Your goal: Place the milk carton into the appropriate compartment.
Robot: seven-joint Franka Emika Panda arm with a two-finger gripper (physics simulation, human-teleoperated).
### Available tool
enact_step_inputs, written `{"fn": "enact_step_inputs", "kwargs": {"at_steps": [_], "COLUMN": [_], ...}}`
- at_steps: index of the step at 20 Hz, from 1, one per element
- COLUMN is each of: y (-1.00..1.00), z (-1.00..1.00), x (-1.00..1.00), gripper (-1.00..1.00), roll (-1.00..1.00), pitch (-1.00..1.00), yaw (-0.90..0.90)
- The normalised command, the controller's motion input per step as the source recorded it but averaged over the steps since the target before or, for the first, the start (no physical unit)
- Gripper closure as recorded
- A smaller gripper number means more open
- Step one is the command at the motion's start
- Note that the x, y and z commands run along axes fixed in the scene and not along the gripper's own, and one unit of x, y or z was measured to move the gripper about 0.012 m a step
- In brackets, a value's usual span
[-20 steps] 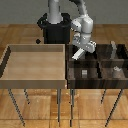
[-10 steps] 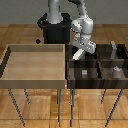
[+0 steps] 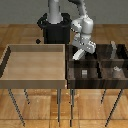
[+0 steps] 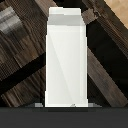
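The milk carton (image 3: 77, 55) is a pale white carton hanging tilted in the air, with my gripper (image 3: 81, 49) shut on it. It hangs over the far-left part of the dark wooden compartment tray (image 3: 95, 62), close to the tray's edge beside the light bin. In the wrist view the milk carton (image 4: 64, 60) fills the middle, peaked end pointing away, with dark dividers and compartments behind it. My fingertips are hidden there.
A large light wooden bin (image 3: 35, 47) stands at the exterior view's left of the tray. In the tray's compartments are a small grey cube (image 3: 84, 73), a taller slim grey box (image 3: 114, 50) and another small grey object (image 3: 116, 70). The robot base (image 3: 54, 27) stands behind.
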Motion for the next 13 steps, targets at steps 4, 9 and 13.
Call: {"fn": "enact_step_inputs", "kwargs": {"at_steps": [4, 9, 13], "y": [0.0, 0.0, 0.0], "z": [0.0, 0.0, 0.0], "x": [0.0, 0.0, 0.0], "gripper": [-1.0, -1.0, -1.0], "roll": [0.0, 0.0, 0.0], "pitch": [0.0, 0.0, 0.0], "yaw": [0.0, 0.0, 0.0]}}
